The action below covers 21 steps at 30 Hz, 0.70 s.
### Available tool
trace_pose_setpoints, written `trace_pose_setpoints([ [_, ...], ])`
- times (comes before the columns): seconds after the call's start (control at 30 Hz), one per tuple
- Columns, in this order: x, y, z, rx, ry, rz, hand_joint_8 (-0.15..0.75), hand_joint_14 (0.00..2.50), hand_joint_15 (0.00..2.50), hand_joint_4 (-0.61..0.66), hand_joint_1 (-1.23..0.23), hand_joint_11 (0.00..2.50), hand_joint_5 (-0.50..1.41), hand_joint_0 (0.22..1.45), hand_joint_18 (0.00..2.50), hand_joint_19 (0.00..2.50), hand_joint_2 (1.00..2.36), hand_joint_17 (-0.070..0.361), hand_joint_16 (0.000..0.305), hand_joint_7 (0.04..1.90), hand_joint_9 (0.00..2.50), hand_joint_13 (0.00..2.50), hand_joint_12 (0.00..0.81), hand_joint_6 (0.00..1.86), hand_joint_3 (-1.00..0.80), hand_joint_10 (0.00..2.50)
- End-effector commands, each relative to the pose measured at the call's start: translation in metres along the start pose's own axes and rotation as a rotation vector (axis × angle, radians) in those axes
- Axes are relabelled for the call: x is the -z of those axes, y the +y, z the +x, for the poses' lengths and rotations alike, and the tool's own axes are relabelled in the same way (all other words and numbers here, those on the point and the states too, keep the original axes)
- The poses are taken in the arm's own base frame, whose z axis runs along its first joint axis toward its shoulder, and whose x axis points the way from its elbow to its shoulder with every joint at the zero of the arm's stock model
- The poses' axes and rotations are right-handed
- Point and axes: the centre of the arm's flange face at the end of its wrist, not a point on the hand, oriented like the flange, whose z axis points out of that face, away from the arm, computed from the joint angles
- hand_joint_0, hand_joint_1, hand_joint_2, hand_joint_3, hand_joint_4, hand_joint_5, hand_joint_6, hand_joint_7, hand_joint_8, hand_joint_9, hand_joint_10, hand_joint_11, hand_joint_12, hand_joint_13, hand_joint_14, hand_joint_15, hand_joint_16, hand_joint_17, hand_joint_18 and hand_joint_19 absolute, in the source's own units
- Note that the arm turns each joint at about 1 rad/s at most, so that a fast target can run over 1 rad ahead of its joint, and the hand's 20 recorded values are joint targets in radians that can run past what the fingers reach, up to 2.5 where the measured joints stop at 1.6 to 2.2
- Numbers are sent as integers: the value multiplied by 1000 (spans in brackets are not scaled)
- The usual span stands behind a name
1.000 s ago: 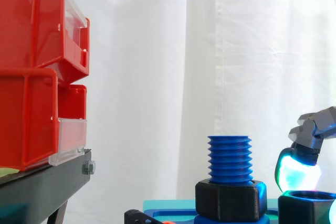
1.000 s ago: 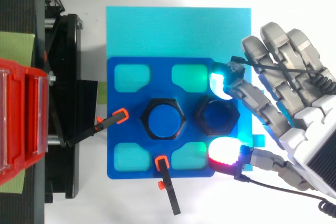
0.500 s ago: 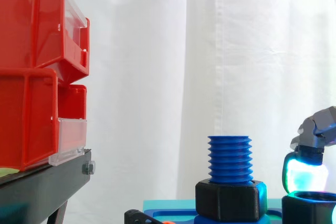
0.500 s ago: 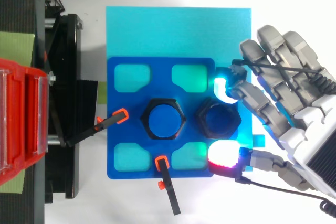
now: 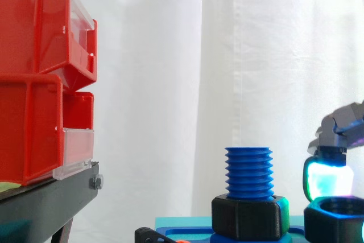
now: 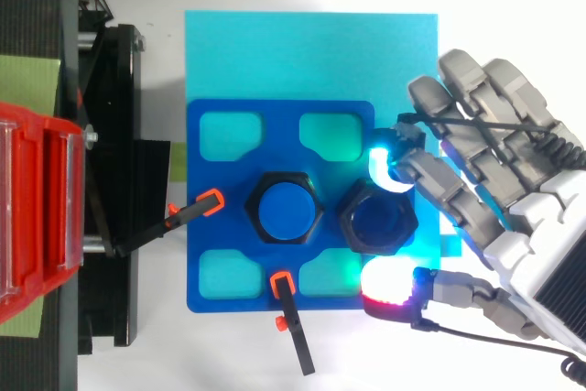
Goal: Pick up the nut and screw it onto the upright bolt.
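hand state: the hand (image 6: 502, 180) came in from the right of the top view, fingers curled. I read it as grasping the loose nut (image 5: 334, 223), with glowing pads (image 6: 385, 171) set against its opposite sides.
nut place: it was at the lower right of the side view, just right of the bolt (image 5: 248, 172), low over the blue plate (image 6: 206, 226). I couldn't tell if it was lifted clear.
why held so: I judged that pads on opposite sides gave grip for lifting, then turning.
bolt: it stood upright at frame centre with the thread up, so the nut could go on from above. A base nut (image 5: 249, 215) sat at its foot.
clamps (image 6: 188, 213): orange-tipped, on the plate's left and bottom edges. I took them to stop the plate twisting.
under plate: cyan mat (image 6: 311, 52).
counts: I counted one bolt, two black hex nuts, two clamps, four plate cutouts, one mat, and two stacked red bins (image 5: 28, 27) at upper left.
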Motion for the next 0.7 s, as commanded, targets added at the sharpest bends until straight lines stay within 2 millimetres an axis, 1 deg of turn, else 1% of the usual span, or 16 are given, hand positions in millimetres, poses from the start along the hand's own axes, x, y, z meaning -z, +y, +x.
trace_pose_setpoints([
  [0.0, -3, -3, -13, 5, 6, -4, 313, 0, 0, 194, -688, 0, -190, 516, 218, 0, 1000, 131, 58, 1281, 351, 233, 379, 502, -500, 0],
  [0.13, -7, -14, -30, 33, 44, 1, 315, 0, 0, 197, -686, 0, -189, 515, 218, 0, 1000, 131, 58, 1282, 342, 231, 380, 502, -500, 0],
  [0.17, -7, -14, -30, 33, 44, 1, 314, 0, 0, 201, -684, 0, -189, 516, 217, 0, 1000, 131, 58, 1283, 342, 231, 380, 501, -500, 0],
  [0.2, -8, -17, -39, 9, 49, 5, 314, 0, 0, 203, -681, 0, -189, 515, 217, 0, 1000, 130, 58, 1283, 342, 232, 380, 502, -500, 0],
  [0.3, -12, -19, -47, -16, 49, 13, 313, 0, 0, 198, -677, 0, -189, 515, 219, 0, 1000, 130, 58, 1283, 337, 231, 379, 501, -500, 0],
  [0.33, -14, -22, -54, -5, 67, 11, 313, 0, 0, 197, -677, 0, -189, 514, 220, 0, 1000, 130, 58, 1283, 337, 231, 380, 502, -500, 0],
  [0.47, -17, -25, -62, 0, 94, 5, 312, 0, 0, 205, -672, 0, -189, 515, 224, 0, 1000, 130, 58, 1282, 336, 235, 377, 502, -500, 0],
  [0.5, -21, -26, -70, -25, 99, 3, 312, 0, 0, 205, -668, 0, -189, 514, 226, 0, 1000, 130, 58, 1282, 335, 237, 377, 502, -500, 0],
  [0.53, -30, -27, -81, -80, 101, 4, 312, 0, 0, 205, -669, 0, -189, 513, 229, 0, 1000, 130, 58, 1284, 336, 238, 376, 502, -500, 0],
  [0.63, -38, -30, -90, -122, 105, -2, 313, 0, 0, 205, -667, 0, -188, 512, 237, 0, 1000, 130, 58, 1283, 332, 239, 376, 501, -500, 0],
  [0.67, -44, -31, -96, -149, 104, -15, 312, 0, 0, 205, -667, 0, -189, 512, 238, 0, 1000, 130, 58, 1283, 332, 240, 376, 502, -500, 0],
])
